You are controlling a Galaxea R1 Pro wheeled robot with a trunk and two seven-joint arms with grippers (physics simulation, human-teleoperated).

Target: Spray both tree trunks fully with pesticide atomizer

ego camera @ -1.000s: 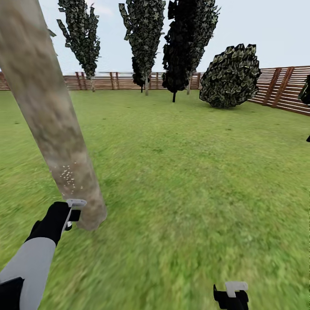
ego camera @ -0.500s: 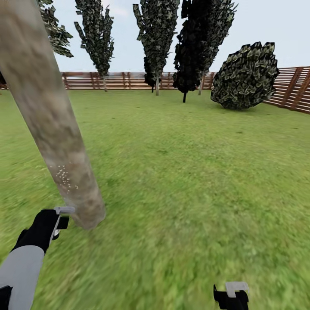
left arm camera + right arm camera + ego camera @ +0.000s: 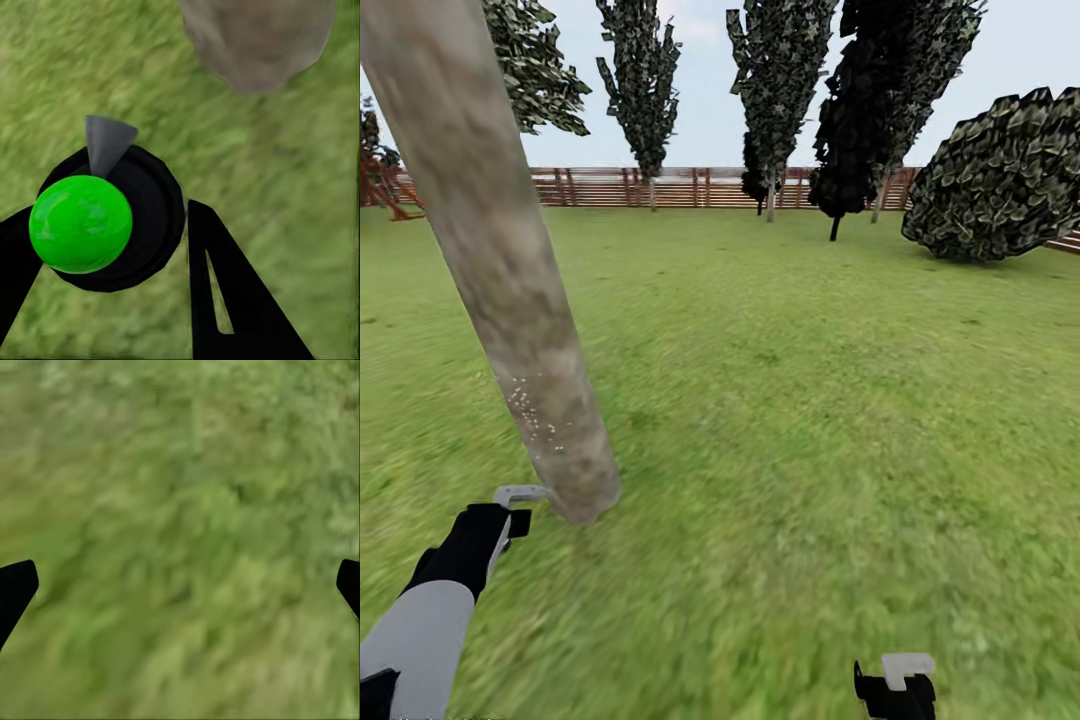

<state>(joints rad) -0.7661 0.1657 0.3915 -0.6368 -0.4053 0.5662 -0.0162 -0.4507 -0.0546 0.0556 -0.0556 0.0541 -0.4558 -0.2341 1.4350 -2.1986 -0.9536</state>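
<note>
Left gripper (image 3: pixel 112 247) clamping atomizer (image 3: pixel 81 223), nozzle facing tree trunk (image 3: pixel 510 290) just ahead; right gripper (image 3: pixel 180 585) spread wide, idle.

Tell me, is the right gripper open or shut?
Open. In its wrist view the right gripper has its two black fingertips far apart, only grass between them.

My left arm (image 3: pixel 420 635) has a smooth pale-grey forearm sleeve that ends in a matt black wrist housing. A small light-grey bracket caps the housing. My left jaws (image 3: pixel 112 285) are flat black wedges tapering to points, one with a narrow slot cut through it. My right jaws (image 3: pixel 180 585) show as two black rounded tips. From the head view they appear as a black block topped by a light-grey tab.
</note>
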